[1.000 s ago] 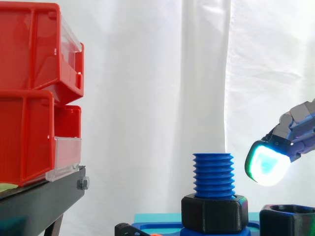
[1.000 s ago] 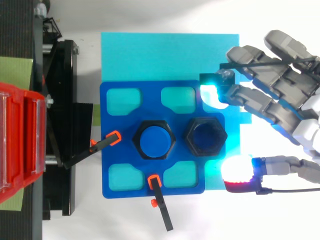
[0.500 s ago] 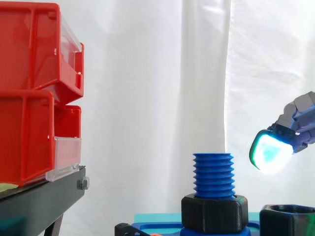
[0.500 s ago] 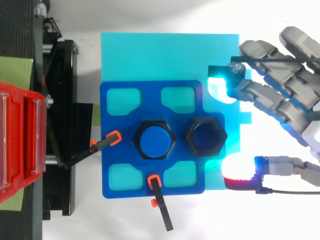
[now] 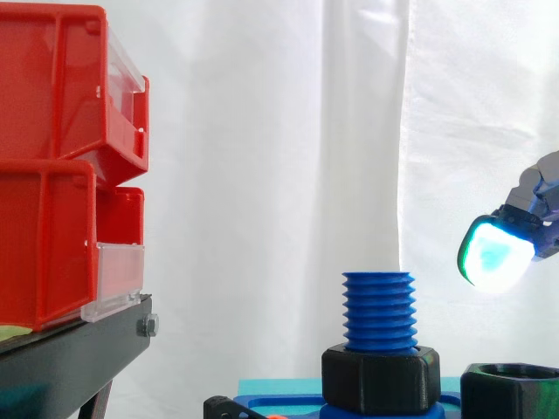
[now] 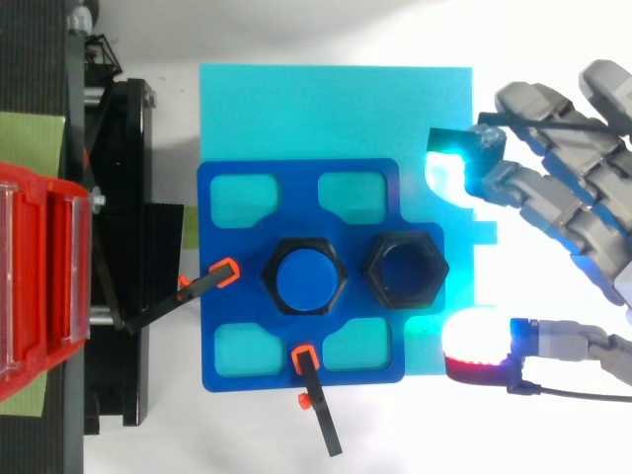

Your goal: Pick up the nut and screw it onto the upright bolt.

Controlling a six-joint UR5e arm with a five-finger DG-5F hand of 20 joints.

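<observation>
**Item 1, bolt** (image 5: 378, 307): blue and threaded, it stands upright at the middle of the blue plate (image 6: 229, 306). You find a black collar (image 5: 378, 377) round its foot, likely there to keep it straight for threading.

**Item 2, nut** (image 6: 406, 269): black and six-sided, it lies flat with its hole upward. It sits in the plate just beside the bolt, on the hand's side, and nothing touches it. I judge it is set this way so that you can close on its flats from above.

**Item 3, clamps** (image 6: 225, 271): two, orange-tipped, bearing on the plate's edges. They apparently keep the plate from turning under torque.

**Item 4, hand** (image 6: 563, 202): released, its fingers spread and holding nothing. It is off the plate's edge and apart from the nut. In the side view its glowing pad (image 5: 496, 260) hangs higher than the nut. The pickup is not yet begun.

**Item 5, red bins** (image 5: 52, 157): on the black stand (image 5: 79, 349), beyond the bolt from the hand. You need none of them for this job.
</observation>
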